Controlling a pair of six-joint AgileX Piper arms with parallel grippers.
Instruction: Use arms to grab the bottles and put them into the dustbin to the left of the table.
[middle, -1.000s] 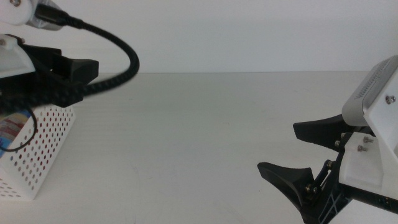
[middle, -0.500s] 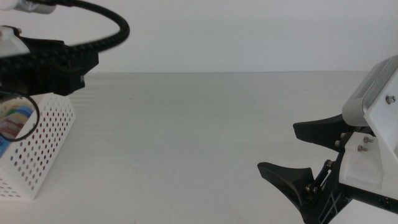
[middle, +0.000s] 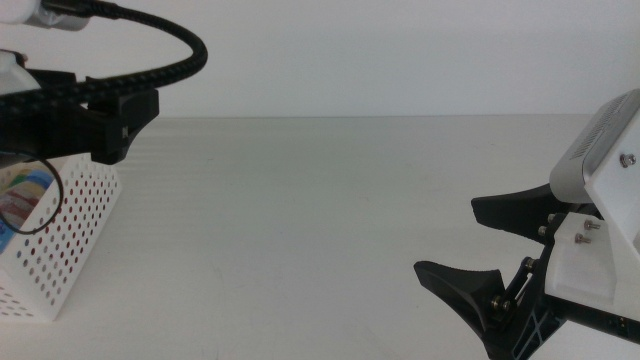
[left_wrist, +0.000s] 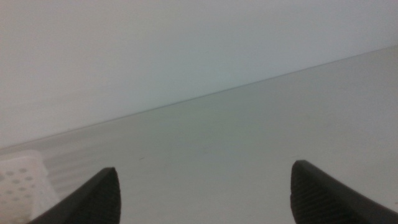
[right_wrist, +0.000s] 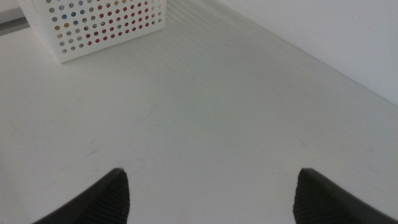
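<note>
Bottles are no longer loose on the worktop (middle: 330, 220); what I can see of them sits inside the dustbin (middle: 70, 240) at my left: a blue-and-colour label shows over its rim in the middle view, and red and yellow-green tints show through the perforated wall in the right wrist view. I cannot separate the items or count them from here. I'd judge such things light, thin-walled and slick, easy to dent, best taken around the mid-body with modest squeeze. The basket itself looks like light, stiff plastic that could slide if bumped. My left gripper (left_wrist: 202, 196) hangs above the dustbin's near side, jaws apart with nothing between them. My right gripper (middle: 470, 240) waits low at the right of the worktop, jaws also spread wide and empty.
</note>
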